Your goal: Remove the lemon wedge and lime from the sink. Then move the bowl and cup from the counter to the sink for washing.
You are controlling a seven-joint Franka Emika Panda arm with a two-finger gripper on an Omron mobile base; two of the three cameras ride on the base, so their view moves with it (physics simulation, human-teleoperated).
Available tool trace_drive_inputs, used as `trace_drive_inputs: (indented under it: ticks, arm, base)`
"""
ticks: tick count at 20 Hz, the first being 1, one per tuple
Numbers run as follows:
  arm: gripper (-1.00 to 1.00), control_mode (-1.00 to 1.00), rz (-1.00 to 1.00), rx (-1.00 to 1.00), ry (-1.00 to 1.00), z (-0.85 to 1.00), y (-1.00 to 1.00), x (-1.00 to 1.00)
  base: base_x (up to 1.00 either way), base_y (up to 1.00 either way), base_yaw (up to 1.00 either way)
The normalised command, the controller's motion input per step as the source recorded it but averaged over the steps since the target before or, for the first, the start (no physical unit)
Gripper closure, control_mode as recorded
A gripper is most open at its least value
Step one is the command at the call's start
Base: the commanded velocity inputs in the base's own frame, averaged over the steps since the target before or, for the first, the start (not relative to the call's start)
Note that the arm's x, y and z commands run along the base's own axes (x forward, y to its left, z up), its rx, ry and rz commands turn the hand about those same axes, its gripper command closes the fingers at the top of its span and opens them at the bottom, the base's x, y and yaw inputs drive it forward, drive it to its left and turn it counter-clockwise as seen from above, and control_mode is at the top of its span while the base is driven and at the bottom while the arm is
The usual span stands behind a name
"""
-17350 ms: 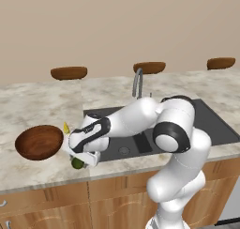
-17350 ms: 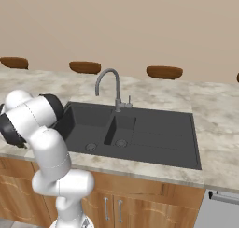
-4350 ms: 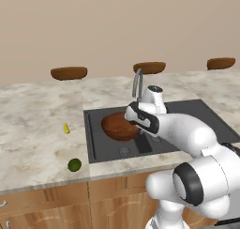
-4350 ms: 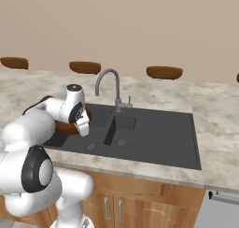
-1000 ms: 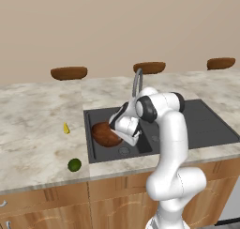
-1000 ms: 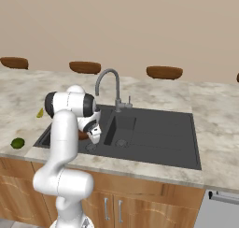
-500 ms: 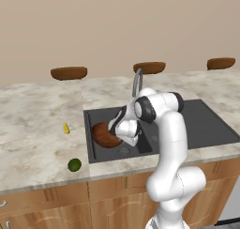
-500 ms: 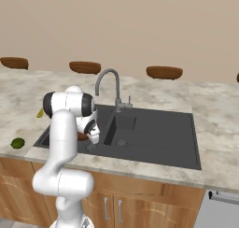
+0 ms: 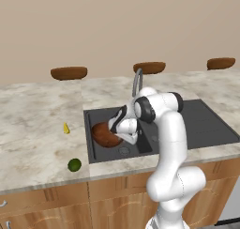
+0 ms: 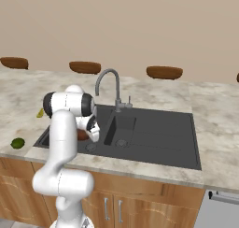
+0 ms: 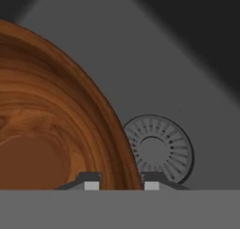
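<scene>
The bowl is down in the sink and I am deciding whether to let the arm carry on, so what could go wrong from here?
1. The gripper straddles the bowl rim; lifting before opening might drag it back out.
2. The bowl lies right beside the drain in the sink and could slide over it on release.
3. The lime sits near the counter edge; a wide swing might knock it off.

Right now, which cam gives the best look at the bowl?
Hand view: the bowl sits close up, wood grain and rim clear, rim between the tool's fingertips, beside the sink drain. Left base view shows the bowl whole-ish in the left basin, partly behind the arm. Right base view shows just a sliver.
</scene>
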Motion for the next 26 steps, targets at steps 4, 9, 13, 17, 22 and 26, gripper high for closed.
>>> trace_drive_inputs:
  ticks: [4, 9, 13, 17, 22, 26]
  arm:
    - [-1.0, -1.0, 0.0, 0.0, 0.06, 0.24, 0.01, 0.01]
    - [-1.0, -1.0, 0.0, 0.0, 0.03, 0.35, 0.04, 0.0]
    - [-1.0, -1.0, 0.0, 0.0, 0.0, 0.42, 0.01, -0.01]
    - [-1.0, -1.0, 0.02, 0.0, 0.0, 0.32, 0.0, -0.12]
    - [-1.0, -1.0, 0.17, 0.0, -0.06, 0.25, 0.0, -0.24]
    - [-1.0, -1.0, 0.21, 0.0, -0.09, 0.37, 0.0, -0.22]
  base:
    - [0.0, 0.0, 0.0]
    - [0.0, 0.0, 0.0]
    - [0.0, 0.0, 0.0]
    - [0.0, 0.0, 0.0]
    - [0.0, 0.0, 0.0]
    - [0.0, 0.0, 0.0]
